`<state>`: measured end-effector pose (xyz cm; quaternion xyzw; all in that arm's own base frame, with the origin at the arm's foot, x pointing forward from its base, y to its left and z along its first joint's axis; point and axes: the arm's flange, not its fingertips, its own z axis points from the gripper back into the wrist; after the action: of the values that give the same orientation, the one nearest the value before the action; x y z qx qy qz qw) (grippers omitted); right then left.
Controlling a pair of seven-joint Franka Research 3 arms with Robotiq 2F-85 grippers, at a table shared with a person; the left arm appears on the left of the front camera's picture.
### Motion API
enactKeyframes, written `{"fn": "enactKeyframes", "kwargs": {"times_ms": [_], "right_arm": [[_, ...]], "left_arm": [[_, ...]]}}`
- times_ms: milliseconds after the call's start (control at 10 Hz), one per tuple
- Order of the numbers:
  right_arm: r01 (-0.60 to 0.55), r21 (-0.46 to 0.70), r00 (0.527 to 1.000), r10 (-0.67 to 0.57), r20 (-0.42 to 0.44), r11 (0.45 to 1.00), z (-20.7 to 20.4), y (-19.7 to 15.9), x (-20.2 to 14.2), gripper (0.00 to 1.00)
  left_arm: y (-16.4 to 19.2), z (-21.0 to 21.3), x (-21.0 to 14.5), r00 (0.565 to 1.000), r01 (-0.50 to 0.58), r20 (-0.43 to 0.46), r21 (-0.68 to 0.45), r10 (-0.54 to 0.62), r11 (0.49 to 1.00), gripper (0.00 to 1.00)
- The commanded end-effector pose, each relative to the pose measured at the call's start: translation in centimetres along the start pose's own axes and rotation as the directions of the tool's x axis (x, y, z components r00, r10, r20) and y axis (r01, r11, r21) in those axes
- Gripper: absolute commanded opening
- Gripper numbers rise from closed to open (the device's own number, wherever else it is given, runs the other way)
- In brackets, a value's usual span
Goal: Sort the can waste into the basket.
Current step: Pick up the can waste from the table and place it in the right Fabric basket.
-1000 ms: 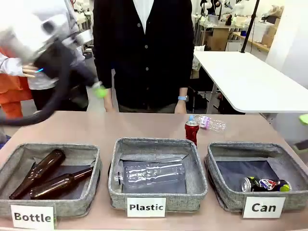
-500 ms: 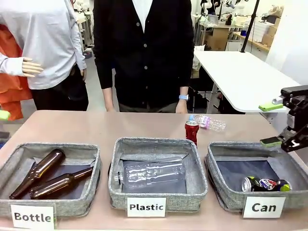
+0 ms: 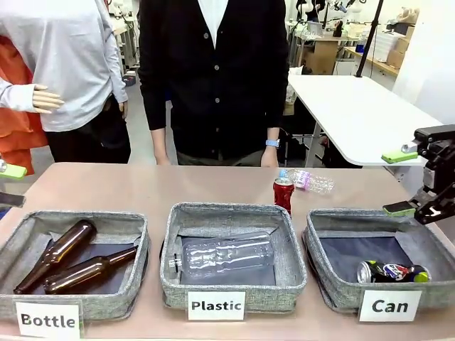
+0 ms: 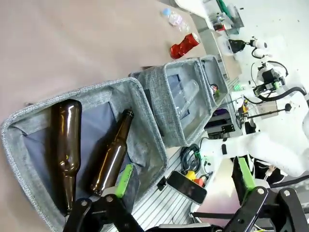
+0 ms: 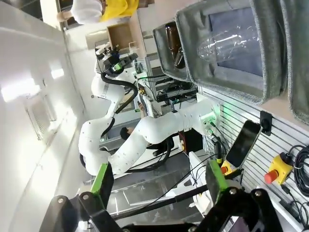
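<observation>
Tan table [image 3: 178, 186] holds three grey baskets; a person [image 3: 213, 78] stands at the far side. One dark printed can [image 3: 392, 272] lies on its side inside the "Can" basket [image 3: 330, 278]. One red dented can [image 3: 284, 193] stands upright on the table, just beyond the far right corner of the "Plastic" basket [image 3: 234, 210]. The right jaws, above the "Can" basket's right end, and the left jaws, at the table's left edge, stand wide open, empty.

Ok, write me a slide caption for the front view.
One dark can lies in the Can basket, the red can stands on the table farther back, right gripper open.
</observation>
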<state>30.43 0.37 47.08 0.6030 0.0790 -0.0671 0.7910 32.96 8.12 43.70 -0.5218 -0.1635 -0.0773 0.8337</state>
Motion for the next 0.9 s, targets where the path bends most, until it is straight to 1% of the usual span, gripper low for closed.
{"fn": "enactKeyframes", "kwargs": {"times_ms": [0,500,600,700,800], "right_arm": [[0.001,-0.007,1.000,-0.001,-0.010,1.000,0.0,0.0,-0.3,1.00],[0.000,0.000,1.000,0.000,-0.001,1.000,0.0,0.0,0.0,1.00],[-0.063,-0.250,0.995,0.081,0.065,0.966,0.7,0.1,-0.1,1.00],[-0.225,-0.536,0.917,0.363,0.166,0.814,-0.1,0.4,1.3,1.00],[-0.365,-0.691,0.773,0.617,0.149,0.624,-0.7,0.7,2.7,1.00]], "left_arm": [[-0.2,0.8,-0.3,1.000,-0.012,-0.006,0.001,0.012,1.000,1.00],[-0.2,0.8,-0.3,1.000,-0.012,-0.006,0.001,0.012,1.000,1.00],[-0.2,0.8,-0.3,1.000,-0.012,-0.006,0.001,0.012,1.000,1.00],[-0.2,0.8,-0.3,1.000,-0.012,-0.006,0.001,0.012,1.000,1.00],[-0.2,0.8,-0.3,1.000,-0.012,-0.006,0.001,0.012,1.000,1.00]]}}
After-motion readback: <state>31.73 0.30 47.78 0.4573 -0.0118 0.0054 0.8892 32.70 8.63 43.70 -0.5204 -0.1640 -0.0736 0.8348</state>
